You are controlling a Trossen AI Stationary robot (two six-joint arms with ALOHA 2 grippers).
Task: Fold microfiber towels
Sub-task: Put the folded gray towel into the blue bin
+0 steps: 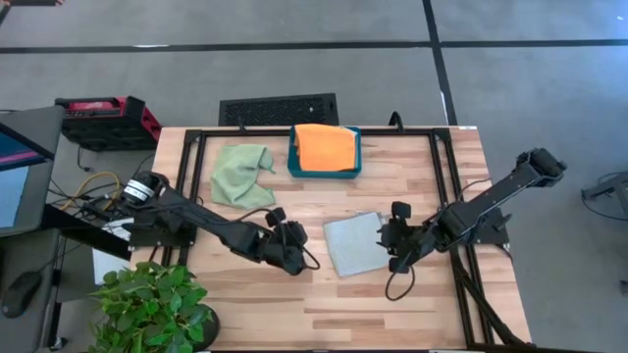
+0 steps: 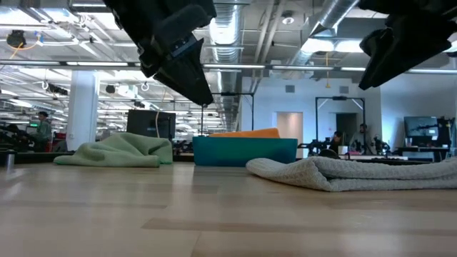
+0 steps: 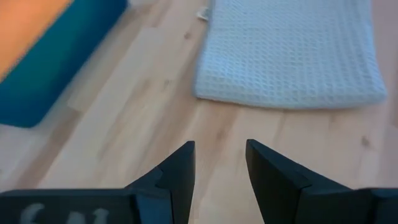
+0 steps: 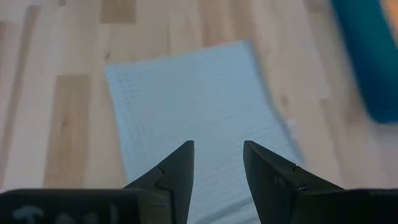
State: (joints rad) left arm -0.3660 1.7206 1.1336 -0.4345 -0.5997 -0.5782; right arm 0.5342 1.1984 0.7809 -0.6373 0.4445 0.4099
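Note:
A pale grey towel [image 1: 353, 244] lies folded flat on the table's middle; it also shows in the low view [image 2: 357, 173], the left wrist view [image 3: 289, 53] and the right wrist view [image 4: 193, 112]. A light green towel [image 1: 242, 175] lies crumpled at the far left. An orange towel [image 1: 326, 145] lies folded in the teal tray [image 1: 294, 165]. A second grey towel does not show. My left gripper [image 3: 221, 155] is open and empty, raised left of the grey towel. My right gripper [image 4: 217, 155] is open and empty, raised over the towel's right edge.
The teal tray stands at the table's far middle. A black frame rail [image 1: 442, 167] runs along the table's right side and another [image 1: 186, 167] along the left. A potted plant [image 1: 152, 304] stands off the near left corner. Bare wood [image 1: 363, 314] lies toward the near edge.

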